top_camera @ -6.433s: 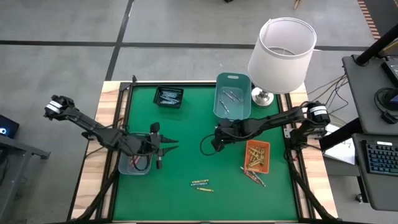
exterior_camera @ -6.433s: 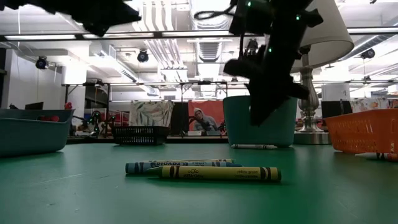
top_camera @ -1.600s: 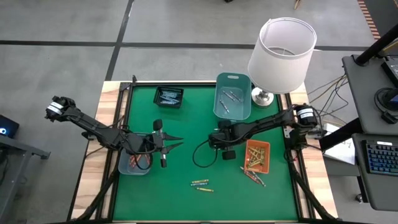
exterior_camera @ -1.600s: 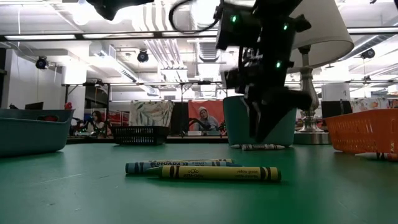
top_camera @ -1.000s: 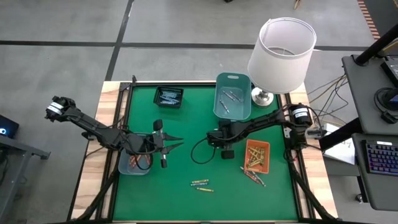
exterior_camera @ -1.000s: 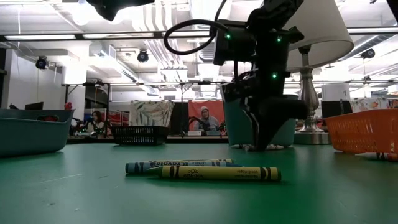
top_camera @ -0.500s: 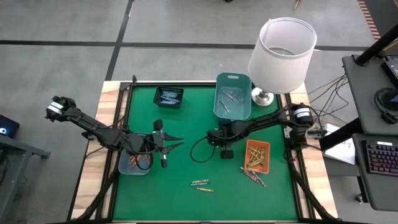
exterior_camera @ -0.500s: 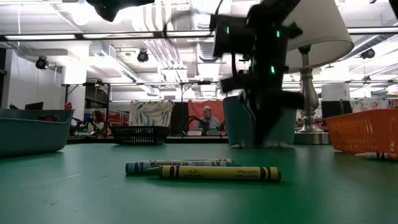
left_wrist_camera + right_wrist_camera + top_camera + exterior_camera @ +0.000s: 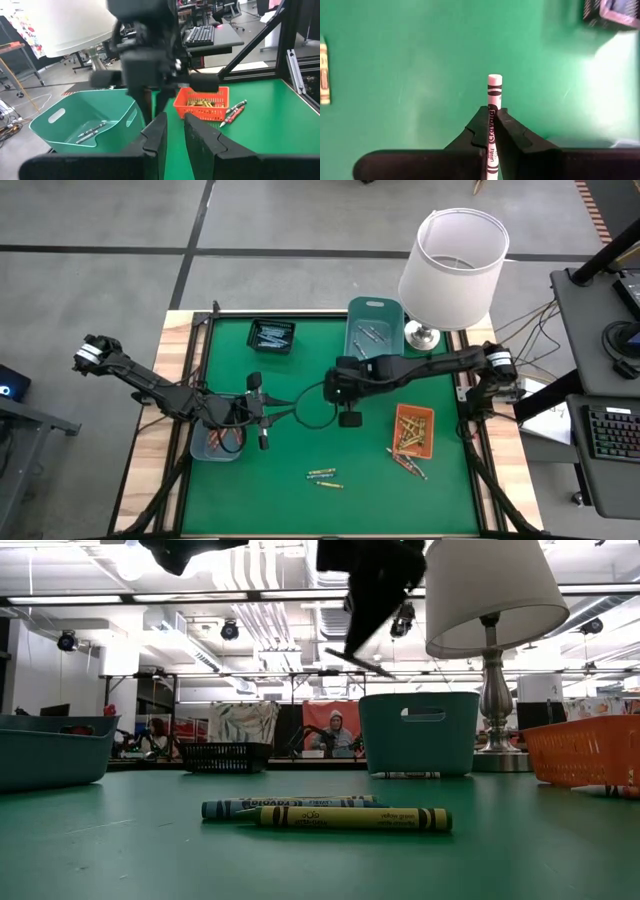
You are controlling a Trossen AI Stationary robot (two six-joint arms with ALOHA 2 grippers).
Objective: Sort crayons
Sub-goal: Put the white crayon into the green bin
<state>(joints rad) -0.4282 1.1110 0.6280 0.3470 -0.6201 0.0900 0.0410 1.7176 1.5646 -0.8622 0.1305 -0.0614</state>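
White crayon (image 9: 493, 112) sits pinched between the right end effector (image 9: 491, 117) fingers.

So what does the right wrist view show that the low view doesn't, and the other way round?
Only the right wrist view shows the right end effector shut on a white crayon above the green table.

Only the low view shows the lamp, the orange basket and a blue crayon lying against the yellow-green one.

Both show the green table and the yellow-green crayon lying on it.
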